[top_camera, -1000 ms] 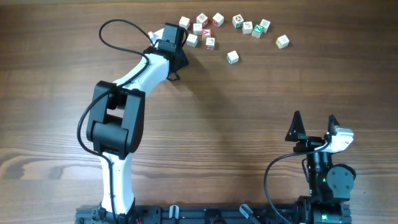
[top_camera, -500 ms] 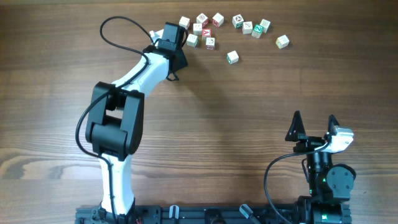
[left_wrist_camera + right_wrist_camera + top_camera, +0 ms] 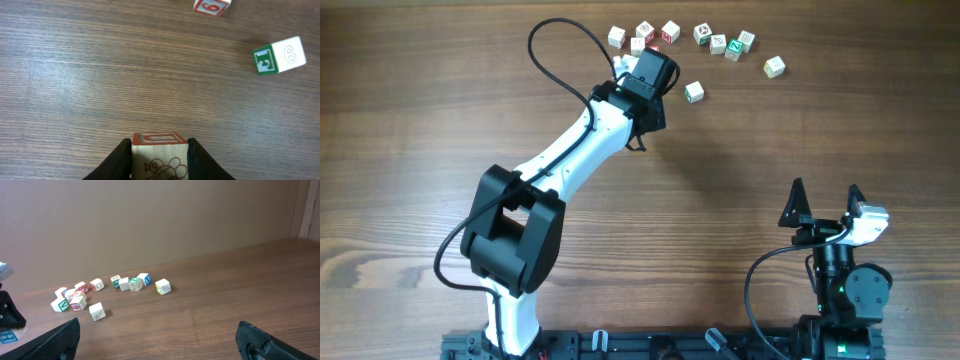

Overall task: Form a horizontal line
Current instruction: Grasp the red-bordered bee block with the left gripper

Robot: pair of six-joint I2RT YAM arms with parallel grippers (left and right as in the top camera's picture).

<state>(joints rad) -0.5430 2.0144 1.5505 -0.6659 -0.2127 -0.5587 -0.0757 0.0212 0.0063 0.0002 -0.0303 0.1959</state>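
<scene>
- At left, we see the left jaws clamped on a whitish wooden cube with a red-framed top, gripped squarely by two opposite sides, in our view ready for carrying into a row.
- Mid-frame, loose red-lettered cubes lie scattered on the brown wooden table; a green-marked cube sits apart.
- Further right, a loose, uneven cluster of four whitish letter cubes lies near the far edge.
- At right, the right jaws stand wide apart and empty, parked well clear of the working arm.
</scene>
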